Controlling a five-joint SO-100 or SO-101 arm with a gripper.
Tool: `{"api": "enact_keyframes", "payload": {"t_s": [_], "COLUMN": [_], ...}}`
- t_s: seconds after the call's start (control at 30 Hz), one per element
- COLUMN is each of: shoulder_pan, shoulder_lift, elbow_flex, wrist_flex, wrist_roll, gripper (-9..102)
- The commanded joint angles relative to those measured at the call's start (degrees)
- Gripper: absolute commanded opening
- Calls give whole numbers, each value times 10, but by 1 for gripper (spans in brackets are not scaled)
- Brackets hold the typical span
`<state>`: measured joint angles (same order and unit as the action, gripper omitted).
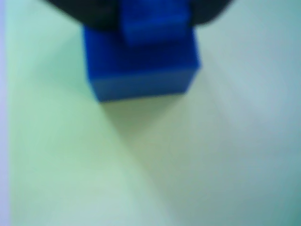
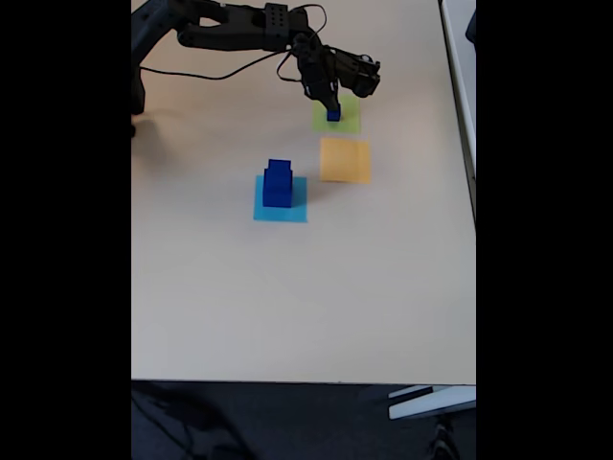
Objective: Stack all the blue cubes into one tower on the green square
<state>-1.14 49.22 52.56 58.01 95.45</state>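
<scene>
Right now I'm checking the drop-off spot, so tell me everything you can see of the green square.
The green square is a flat, pale yellow-green sheet, paper by the look of it, lying on the tan table just beyond the orange square in the fixed view. A dark blue cube sits on it under the gripper. In the blurred wrist view a smaller cube appears to rest atop that cube, casting a shadow across the sheet.
</scene>
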Motion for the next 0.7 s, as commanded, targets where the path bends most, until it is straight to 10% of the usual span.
{"api": "enact_keyframes", "payload": {"t_s": [0.0, 0.67], "shoulder_pan": [5, -2], "shoulder_lift": [35, 27], "elbow_flex": [-12, -83], "wrist_flex": [-12, 0], "wrist_roll": [-9, -29], "gripper": [4, 12]}}
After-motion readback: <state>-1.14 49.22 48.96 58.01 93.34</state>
